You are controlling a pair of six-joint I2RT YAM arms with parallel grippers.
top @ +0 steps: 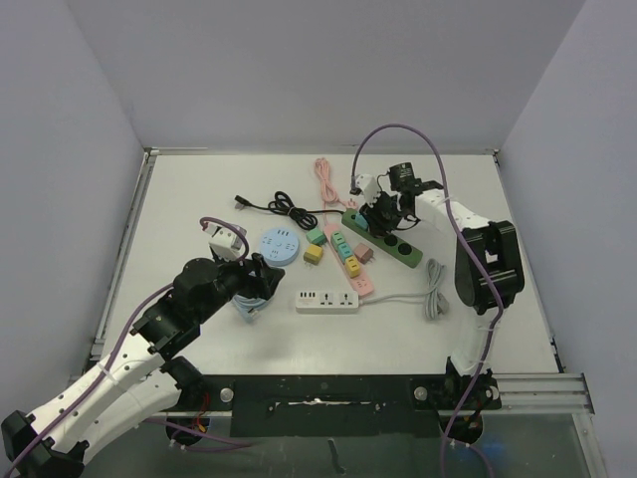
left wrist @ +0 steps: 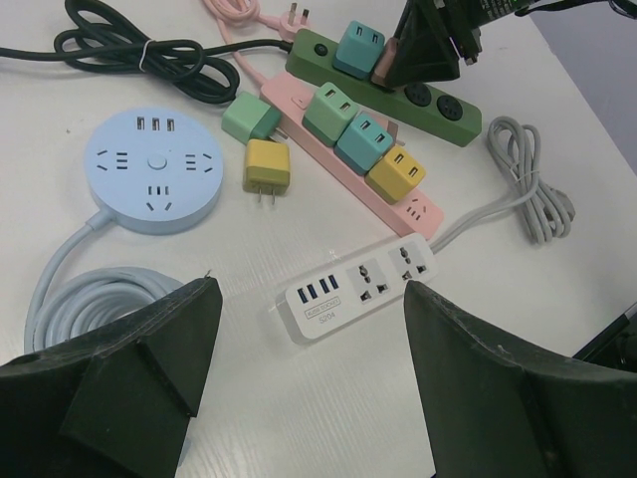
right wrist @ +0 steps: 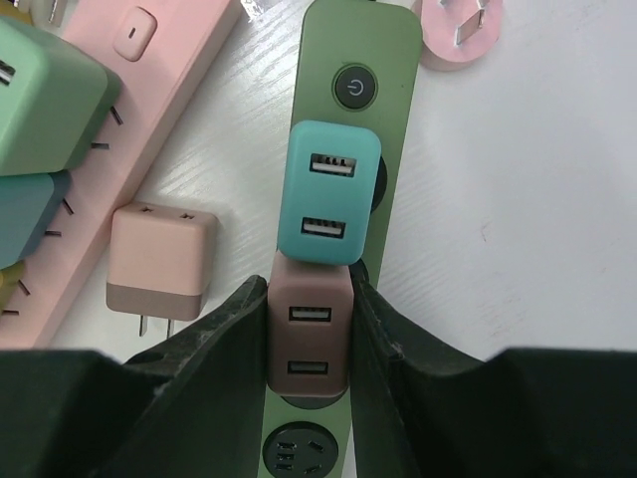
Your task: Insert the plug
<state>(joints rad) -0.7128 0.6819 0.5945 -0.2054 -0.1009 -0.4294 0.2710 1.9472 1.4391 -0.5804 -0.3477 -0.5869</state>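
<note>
Pinching a brown USB charger plug (right wrist: 309,344) by both flanks, right gripper (right wrist: 307,304) pressed onto it. Standing on the green power strip (right wrist: 358,50), touching a teal USB charger (right wrist: 328,194) just beyond; depth of seating not discernible. Lying loose alongside, a pink charger (right wrist: 162,254) beside the pink power strip (right wrist: 169,60). Hovering spread wide and holding nothing, left gripper (left wrist: 309,294), to the left of the white power strip (left wrist: 363,284). Resting nearby, a round blue socket hub (left wrist: 154,174) and a yellow charger (left wrist: 267,167).
</note>
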